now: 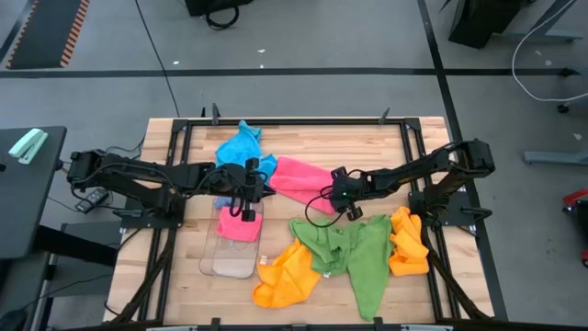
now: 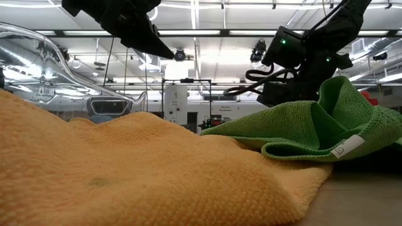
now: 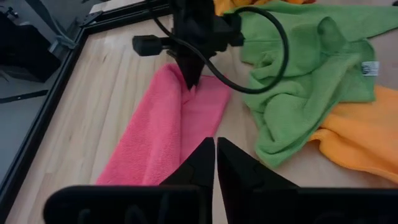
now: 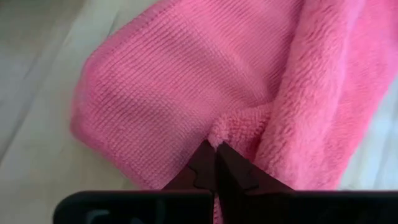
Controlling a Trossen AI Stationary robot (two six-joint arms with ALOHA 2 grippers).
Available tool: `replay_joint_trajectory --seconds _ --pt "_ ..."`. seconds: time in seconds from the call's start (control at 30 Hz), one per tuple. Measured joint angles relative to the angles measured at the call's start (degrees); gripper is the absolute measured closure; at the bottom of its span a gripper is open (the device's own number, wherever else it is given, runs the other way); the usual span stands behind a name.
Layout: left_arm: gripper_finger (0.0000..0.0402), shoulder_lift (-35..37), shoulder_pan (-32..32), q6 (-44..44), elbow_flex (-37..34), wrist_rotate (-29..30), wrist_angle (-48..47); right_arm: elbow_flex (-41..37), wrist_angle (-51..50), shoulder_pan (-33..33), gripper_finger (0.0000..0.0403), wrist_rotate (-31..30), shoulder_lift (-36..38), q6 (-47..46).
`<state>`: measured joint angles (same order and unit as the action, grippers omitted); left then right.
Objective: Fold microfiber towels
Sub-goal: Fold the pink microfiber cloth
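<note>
Towels everywhere, and most of the job is ahead of us. Right hand (image 4: 216,163) is pinched shut on a ridge of the pink towel (image 1: 301,178) lying mid-worktop (image 1: 303,133), fabric bunched right at its fingertips in the right wrist view. Left hand (image 3: 216,163) hangs over the far end of that same pink towel, its fingers closed with nothing between them.

Progress check, as a judgement: a smaller pink cloth (image 1: 239,225) sits in the clear tray (image 1: 231,259) looking folded, so one appears done. The pink towel under the right hand seems mid-fold, doubled along its length. A blue towel (image 1: 241,147) lies crumpled behind the left arm, one green towel sprawls loose at the front, and orange towels (image 1: 285,276) sit rumpled on either side of it. All of those look untouched.

Hard to read: the low view is filled by orange and green cloth, so the worktop there is hidden. Whether the tray cloth is neatly squared, I cannot tell.
</note>
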<state>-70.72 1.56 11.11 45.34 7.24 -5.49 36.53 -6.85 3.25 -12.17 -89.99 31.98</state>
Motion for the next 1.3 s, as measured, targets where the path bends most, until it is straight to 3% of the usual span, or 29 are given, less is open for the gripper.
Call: replay_joint_trajectory --seconds 0.43,0.73,0.93,1.3 --pt "0.0389 0.0 0.6 -0.2 0.0 -0.1 -0.4 0.0 -3.8 0.0 0.0398 -1.1 7.6 -4.6" --pt "0.0376 0.0 0.6 0.0 0.0 0.0 -0.4 0.0 -4.3 0.0 0.0398 8.2 18.0 -18.5" --pt "0.0391 0.0 0.5 0.0 0.0 0.0 -0.5 0.0 -4.5 0.0 0.0399 14.8 18.5 -30.0" --pt "0.0374 0.0 0.5 -0.4 0.0 0.0 -0.8 0.0 -4.2 0.0 0.0395 13.9 25.2 -37.9"
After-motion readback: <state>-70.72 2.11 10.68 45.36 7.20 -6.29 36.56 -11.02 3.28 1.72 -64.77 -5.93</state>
